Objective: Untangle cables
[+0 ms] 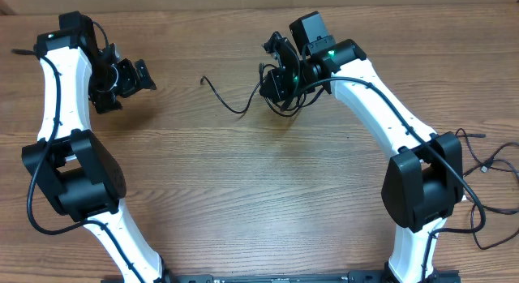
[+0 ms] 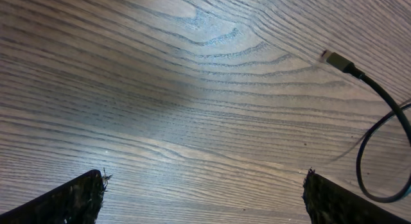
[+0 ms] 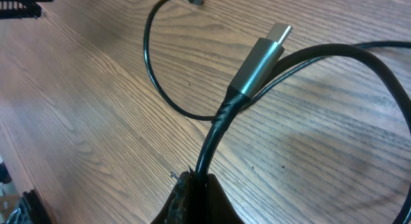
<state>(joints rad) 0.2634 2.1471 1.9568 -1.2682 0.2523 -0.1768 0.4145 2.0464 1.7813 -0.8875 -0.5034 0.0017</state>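
Note:
The cables (image 1: 242,105) are thin black cords lying at the table's back middle, with one loose end (image 1: 203,79) pointing left and a tangle under my right gripper (image 1: 274,87). In the right wrist view my right gripper (image 3: 198,180) is shut on a black cable (image 3: 218,124) just below its grey metal plug (image 3: 260,57). A second cable (image 3: 359,54) crosses behind the plug, and a thinner one (image 3: 149,76) loops off to the left. My left gripper (image 1: 138,77) hovers open at the back left, holding nothing. Its view shows a plug end (image 2: 337,59) and a cable curve (image 2: 369,144) at the right.
More black wires (image 1: 486,165) lie by the right arm's base at the table's right edge. The table's far edge (image 1: 203,10) runs along the top of the overhead view. A bit of the left arm (image 3: 22,6) shows at the top left of the right wrist view.

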